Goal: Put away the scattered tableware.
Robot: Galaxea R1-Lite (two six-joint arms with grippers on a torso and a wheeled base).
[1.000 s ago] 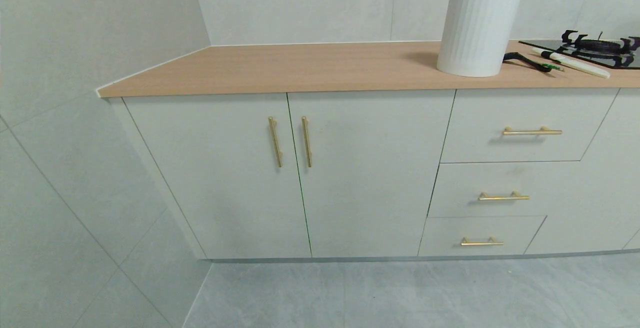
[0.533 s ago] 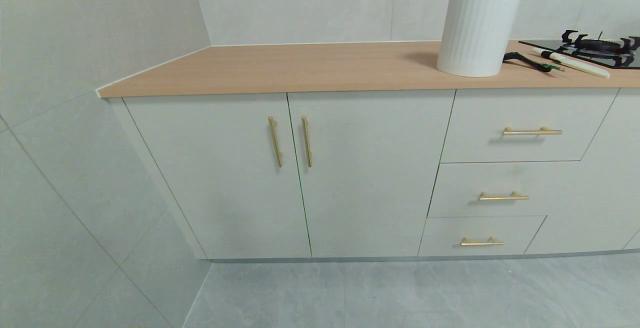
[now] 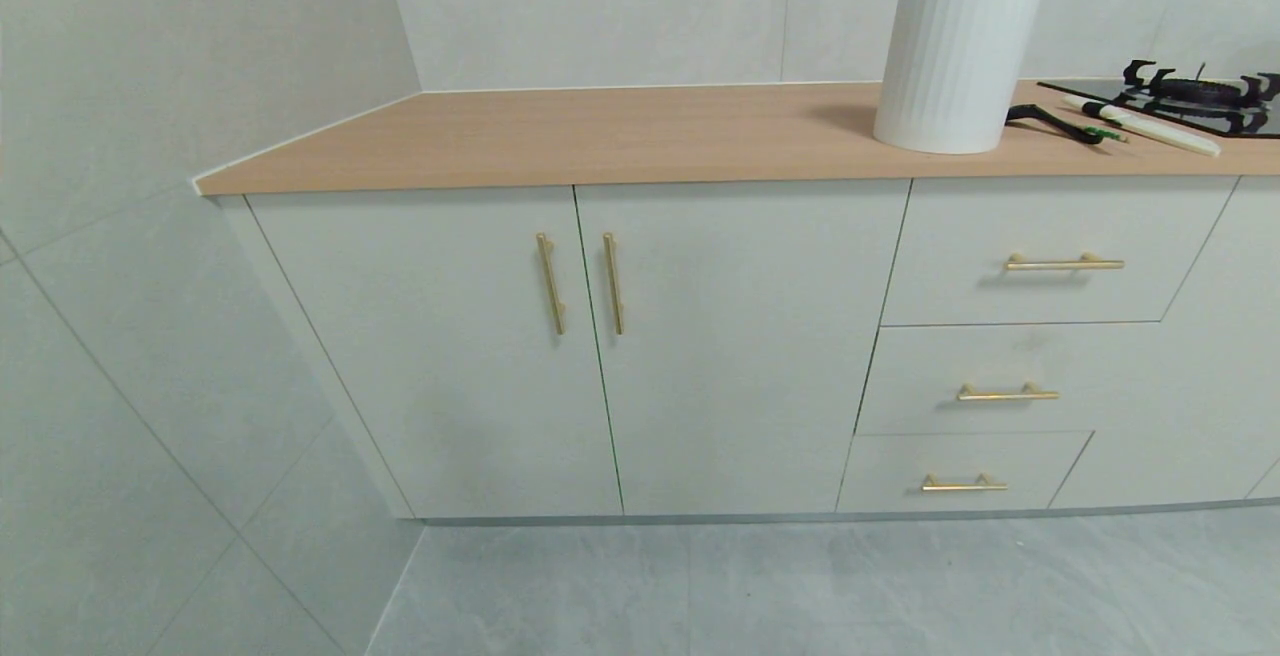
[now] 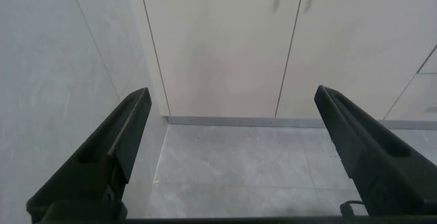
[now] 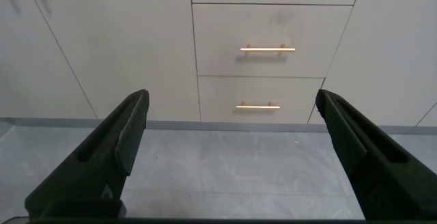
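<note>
Left pincer [image 4: 231, 98] hung with fingers spread wide apart, empty, above the floor [image 4: 239, 173] before the cupboard doors [image 4: 225, 39]. Right pincer [image 5: 232, 98] was likewise spread and empty, facing the lower drawers [image 5: 270, 29]. On the wooden surface [image 3: 600, 136] stood a white ribbed holder [image 3: 960, 51]. Just beside it lay a black-handled utensil [image 3: 1055, 122] and a white utensil [image 3: 1150, 126], by the stove burner [image 3: 1200, 91].

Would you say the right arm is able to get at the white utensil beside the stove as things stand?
Probably not yet: the right tool hangs open low before the lower drawers, while the white utensil lies on the counter. Nothing covers it, so raising the arm should help.
</note>
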